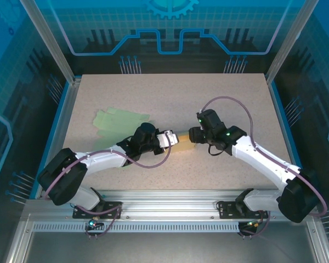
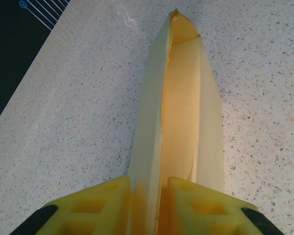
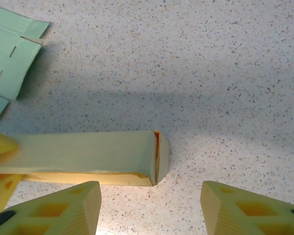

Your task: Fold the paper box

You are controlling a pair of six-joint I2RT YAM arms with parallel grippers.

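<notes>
Paper box (image 2: 179,122) lies lengthwise between the 2 arms: left gripper (image 2: 148,191) opens around its near end, while right gripper (image 3: 151,196), jaws apart and empty, faces the free end.

We're looking down on a pale beige, finely speckled stone-look tabletop (image 1: 175,93), trimmed with a thin blue edging strip (image 1: 63,105) and boxed in by slanting silver aluminium frame posts (image 1: 48,41). Behind and on both sides stand glossy blue translucent wall panels (image 1: 98,27) printed with a fine grid and circuit-style lines, a pale blue gear emblem (image 1: 172,6) at top centre, and a slotted silver aluminium rail (image 1: 170,225) runs along the near edge. The light is soft and even, and up close a broad grey shadow band (image 3: 186,110) lies across the speckles.
</notes>
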